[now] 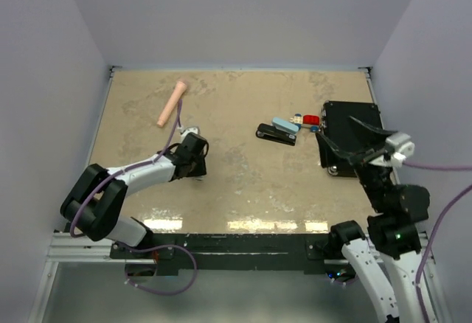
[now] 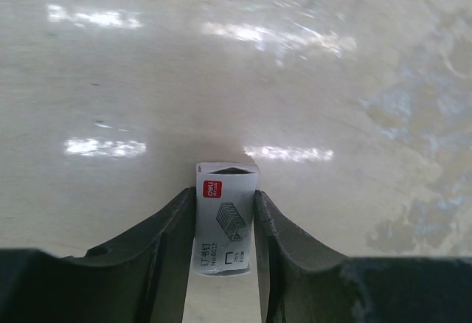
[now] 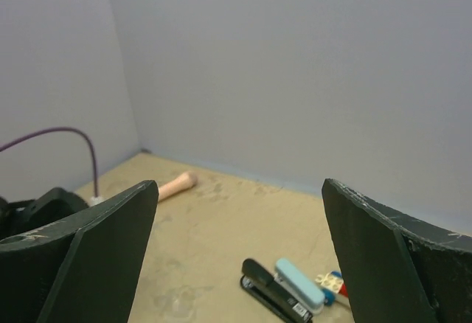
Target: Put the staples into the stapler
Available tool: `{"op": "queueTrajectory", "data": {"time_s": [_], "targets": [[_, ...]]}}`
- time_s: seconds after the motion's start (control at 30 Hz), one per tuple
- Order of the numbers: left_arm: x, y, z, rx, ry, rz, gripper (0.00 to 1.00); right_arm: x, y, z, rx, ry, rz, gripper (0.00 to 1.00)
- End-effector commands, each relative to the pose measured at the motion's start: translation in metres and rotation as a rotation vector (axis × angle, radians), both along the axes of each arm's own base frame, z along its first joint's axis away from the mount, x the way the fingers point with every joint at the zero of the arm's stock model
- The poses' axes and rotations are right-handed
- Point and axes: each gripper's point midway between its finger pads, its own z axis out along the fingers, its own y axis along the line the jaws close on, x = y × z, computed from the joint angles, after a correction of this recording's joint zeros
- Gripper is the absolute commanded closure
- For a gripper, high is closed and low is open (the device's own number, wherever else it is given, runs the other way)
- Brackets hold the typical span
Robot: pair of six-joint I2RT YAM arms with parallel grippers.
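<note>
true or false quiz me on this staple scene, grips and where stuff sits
1. The left fingers are closed on a white staple box. True.
2. The right fingers hold the black stapler. False: they stand wide open with nothing between them, and the stapler lies on the table.
3. The black stapler and the light-blue stapler lie side by side. True.
4. The pink cylinder rests against the staplers. False: it lies apart from them, at the far left of the table.
</note>
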Motion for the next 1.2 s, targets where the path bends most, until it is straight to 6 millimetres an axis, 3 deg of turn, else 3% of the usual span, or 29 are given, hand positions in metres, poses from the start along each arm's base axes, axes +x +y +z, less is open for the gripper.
{"op": "queueTrajectory", "data": {"time_s": [0.0,0.07,0.1,0.2,0.27,0.3,0.33,0.47,0.7,0.8,1.17], "targets": [[-0.023,-0.036,-0.006,0.004,0.058,-0.240,0.59,0.029,0.044,-0.026,-0.053,0.211,0.208,0.01],[-0.029,-0.049,-0.007,0.007,0.059,-0.304,0.58,0.043,0.053,-0.038,-0.037,0.294,0.246,0.01],[-0.030,-0.054,-0.006,0.010,0.054,-0.340,0.57,0.055,0.063,-0.053,-0.046,0.363,0.282,0.01],[-0.038,-0.072,-0.005,0.013,0.044,-0.437,0.55,0.067,0.081,-0.071,-0.037,0.450,0.372,0.01],[-0.045,-0.085,-0.005,0.009,0.034,-0.502,0.53,0.077,0.094,-0.095,-0.032,0.540,0.443,0.02],[-0.047,-0.088,-0.005,0.014,0.028,-0.534,0.52,0.080,0.098,-0.098,-0.031,0.543,0.463,0.01],[-0.048,-0.093,-0.004,0.009,0.021,-0.555,0.51,0.086,0.102,-0.115,-0.025,0.596,0.480,0.01],[-0.059,-0.104,-0.001,0.022,-0.003,-0.631,0.43,0.099,0.108,-0.149,-0.022,0.708,0.487,0.01],[-0.061,-0.093,0.012,0.031,-0.062,-0.590,0.19,0.104,0.127,-0.222,-0.076,0.918,0.526,0.01],[-0.062,-0.083,0.012,0.059,-0.059,-0.552,0.18,0.097,0.147,-0.245,-0.111,0.969,0.565,0.02],[-0.066,-0.051,-0.008,0.172,0.004,-0.421,0.18,0.093,0.170,-0.283,-0.126,1.032,0.587,0.01]]}}
